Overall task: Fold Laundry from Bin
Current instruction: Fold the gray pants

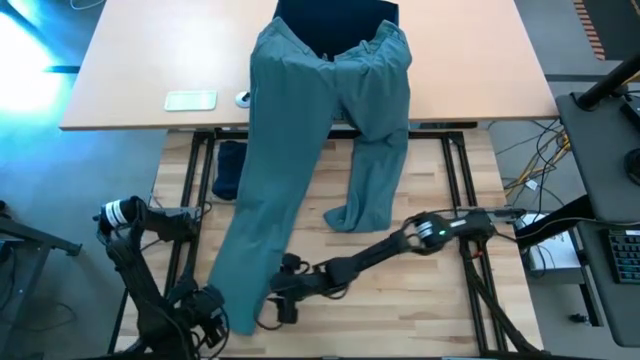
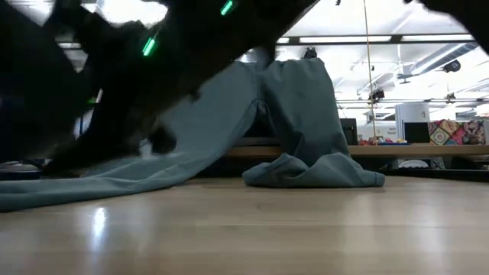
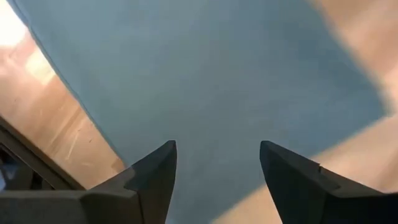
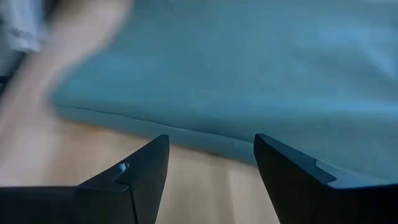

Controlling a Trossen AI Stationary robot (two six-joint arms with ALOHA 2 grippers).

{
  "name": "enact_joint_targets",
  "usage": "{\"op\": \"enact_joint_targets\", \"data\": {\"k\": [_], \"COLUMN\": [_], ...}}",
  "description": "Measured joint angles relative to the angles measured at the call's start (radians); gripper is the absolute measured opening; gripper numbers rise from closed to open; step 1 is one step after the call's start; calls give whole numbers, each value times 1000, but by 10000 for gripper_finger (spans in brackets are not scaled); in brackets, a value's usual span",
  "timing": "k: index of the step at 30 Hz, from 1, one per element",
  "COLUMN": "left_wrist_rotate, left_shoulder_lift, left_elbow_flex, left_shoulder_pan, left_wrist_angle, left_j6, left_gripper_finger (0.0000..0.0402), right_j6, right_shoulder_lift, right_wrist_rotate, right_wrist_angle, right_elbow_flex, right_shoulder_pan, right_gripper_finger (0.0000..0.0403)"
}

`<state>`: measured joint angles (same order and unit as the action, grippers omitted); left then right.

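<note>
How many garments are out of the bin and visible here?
2. The teal-green trousers hang from the bin down across the table; a navy garment lies beside their left leg, below the far desk's edge. More may be hidden in the bin.

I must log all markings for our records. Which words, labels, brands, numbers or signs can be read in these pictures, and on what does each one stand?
None can be read.
The teal-green trousers show no lettering or tag.
The small white flat device on the far table shows no legible mark.
</note>
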<state>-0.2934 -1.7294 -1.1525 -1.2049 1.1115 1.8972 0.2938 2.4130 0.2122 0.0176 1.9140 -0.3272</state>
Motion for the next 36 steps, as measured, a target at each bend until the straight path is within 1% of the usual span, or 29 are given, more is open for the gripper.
{"op": "enact_joint_targets", "data": {"k": [2, 5, 7, 9, 10, 12, 14, 15, 17, 19, 21, 22, 24, 27, 29, 30, 33, 36], "left_wrist_rotate": [16, 48, 80, 93, 95, 96, 108, 128, 124, 94, 35, -8, -106, -278, -380, -413, -439, -451], "left_shoulder_lift": [-15, -46, -63, -64, -68, -69, -71, -72, -65, -56, -51, -46, -33, -17, -3, 5, 11, 7], "left_elbow_flex": [41, 101, 134, 158, 159, 136, 97, 72, 21, -17, -49, -65, -105, -148, -159, -159, -155, -155], "left_shoulder_pan": [0, 1, 1, 1, 2, 3, 5, 6, 10, 12, 18, 22, 33, 58, 81, 95, 141, 181], "left_wrist_angle": [-34, -89, -122, -170, -191, -237, -248, -258, -265, -255, -211, -169, -76, 45, 68, 67, 59, 53], "left_j6": [5, 19, 29, 27, 21, -2, -36, -46, -63, -68, -58, -46, -24, -13, -21, -37, -95, -157], "left_gripper_finger": [210, 207, 206, 206, 206, 206, 206, 206, 206, 206, 206, 206, 206, 206, 206, 206, 206, 206], "right_j6": [29, 46, 46, 46, 46, 48, 52, 64, 97, 117, 152, 176, 213, 201, 164, 155, 112, 17], "right_shoulder_lift": [60, 106, 119, 119, 114, 98, 60, 25, -79, -187, -290, -334, -409, -506, -555, -566, -552, -540], "right_wrist_rotate": [-1, -10, -49, -107, -132, -143, -145, -147, -140, -84, 4, 31, 48, 28, -20, -49, -124, -133], "right_wrist_angle": [83, 222, 362, 542, 636, 837, 959, 984, 1063, 1097, 1110, 1104, 1056, 951, 871, 846, 805, 756], "right_elbow_flex": [87, 198, 268, 332, 361, 420, 438, 421, 385, 330, 234, 175, 47, -143, -240, -281, -381, -457], "right_shoulder_pan": [10, 14, 12, 12, 10, 3, -3, -5, -6, 4, 26, 42, 81, 141, 181, 201, 251, 271], "right_gripper_finger": [231, 231, 231, 231, 231, 231, 231, 231, 231, 231, 231, 231, 231, 231, 231, 231, 231, 230]}}
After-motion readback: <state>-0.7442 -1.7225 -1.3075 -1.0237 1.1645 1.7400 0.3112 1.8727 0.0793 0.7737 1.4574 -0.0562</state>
